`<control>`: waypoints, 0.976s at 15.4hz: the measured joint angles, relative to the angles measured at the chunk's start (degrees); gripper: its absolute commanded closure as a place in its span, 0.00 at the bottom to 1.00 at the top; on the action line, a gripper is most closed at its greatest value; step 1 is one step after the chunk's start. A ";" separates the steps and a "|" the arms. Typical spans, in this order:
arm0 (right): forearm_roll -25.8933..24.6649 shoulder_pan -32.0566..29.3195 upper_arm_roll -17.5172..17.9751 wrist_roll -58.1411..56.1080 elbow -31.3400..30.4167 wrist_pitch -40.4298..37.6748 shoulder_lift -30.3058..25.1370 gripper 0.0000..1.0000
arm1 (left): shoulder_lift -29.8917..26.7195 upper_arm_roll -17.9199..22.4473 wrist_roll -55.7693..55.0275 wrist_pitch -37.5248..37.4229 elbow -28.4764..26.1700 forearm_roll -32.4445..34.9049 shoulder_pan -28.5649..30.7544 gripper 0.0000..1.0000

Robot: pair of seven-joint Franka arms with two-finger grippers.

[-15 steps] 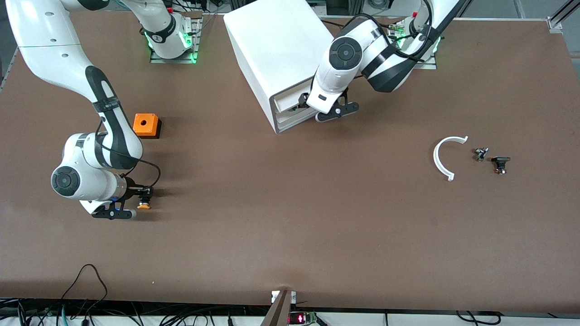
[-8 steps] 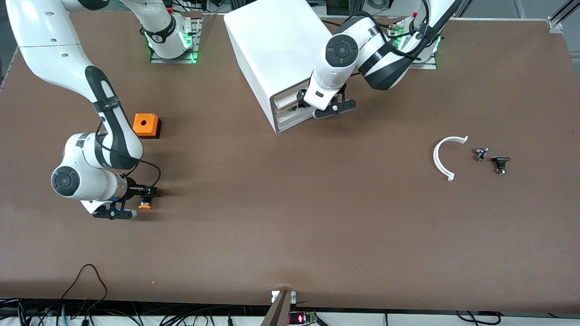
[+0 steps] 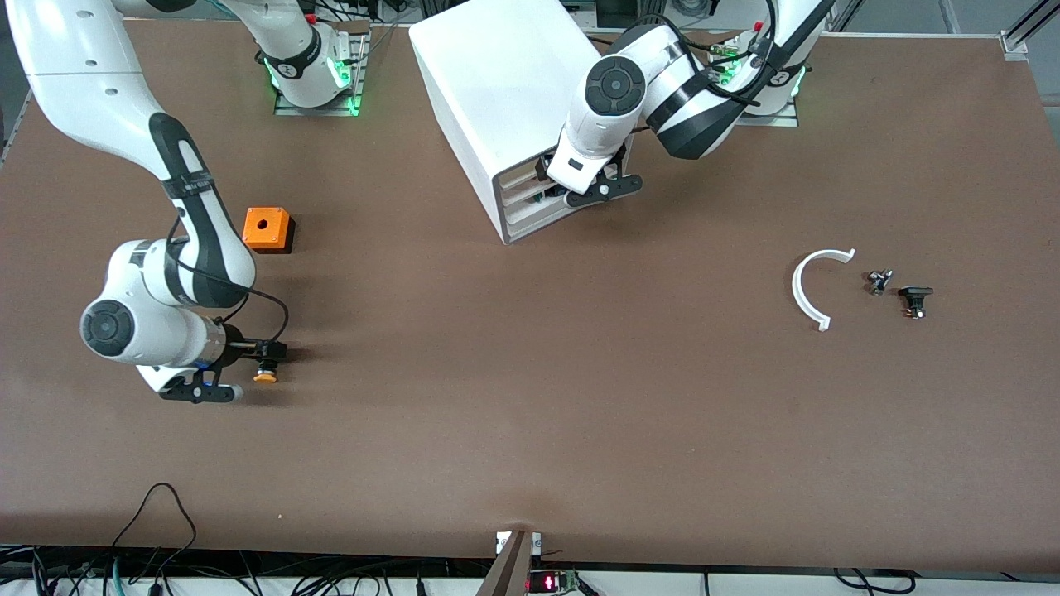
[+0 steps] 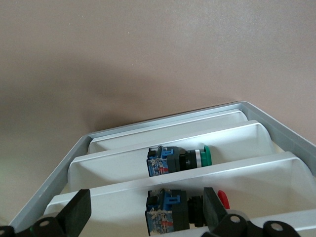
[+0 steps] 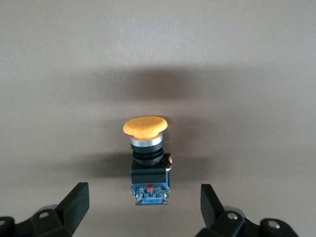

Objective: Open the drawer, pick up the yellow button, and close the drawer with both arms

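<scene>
Right gripper [image 3: 263,361] is down low over the table [image 3: 530,430], at about eight o'clock if the front camera's edge is six. Its fingers [image 5: 75,197] are spread wide and have hold of nothing. The button [image 3: 265,375] lies on its side on the table right between them, touching neither finger. Its orange cap points away from the wrist, and its black-and-blue body is closest to the palm.

Farther up, at about three o'clock, there's a white curved piece [image 3: 807,285]. Two small dark parts [image 3: 914,300] lie just beside it, toward the left arm's end of the table.

At about ten o'clock sits an orange cube [image 3: 267,229] with a hole in its top, well apart from the button.

Up at twelve o'clock is the white cabinet [image 3: 497,83]. The left gripper [image 3: 551,186] is right at the front of the top drawer [image 3: 520,175], fingers [image 4: 76,212] apart and nothing between them. Whether they touch the drawer, I can't tell. From its wrist you can see down into the trays: a green-capped button [image 4: 178,160] in one, a red-capped one [image 4: 182,207] in the tray nearer the gripper.
</scene>
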 measured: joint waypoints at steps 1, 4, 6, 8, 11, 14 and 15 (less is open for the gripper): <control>-0.01 -0.02 -0.20 0.00 0.24 -1.09 -1.62 0.00 | 0.00 0.00 0.00 0.00 0.00 0.00 0.00 0.01; -0.01 -0.05 -0.34 0.04 0.67 -6.27 -7.88 0.00 | 0.00 -0.02 0.02 -0.08 0.01 0.00 0.06 0.01; -0.01 -0.01 -0.28 0.10 0.81 -9.74 -12.22 0.00 | -0.01 -0.14 0.42 -1.15 0.43 0.00 0.56 0.01; -0.01 0.01 -0.09 0.10 0.92 -13.60 -16.65 0.00 | -0.09 -0.25 2.29 -3.39 2.10 0.00 1.90 0.01; -0.02 0.07 0.11 0.09 1.46 -19.13 -22.70 0.00 | -0.51 -0.27 10.36 -7.74 5.91 0.52 6.14 0.01; -0.01 0.09 0.16 0.10 7.25 -29.34 -25.38 0.00 | -0.79 -0.24 18.74 -13.11 10.84 3.72 10.76 0.01; -0.01 0.08 0.16 0.10 9.41 -31.45 -25.71 0.00 | -0.85 -0.25 22.26 -14.87 12.51 5.73 12.06 0.01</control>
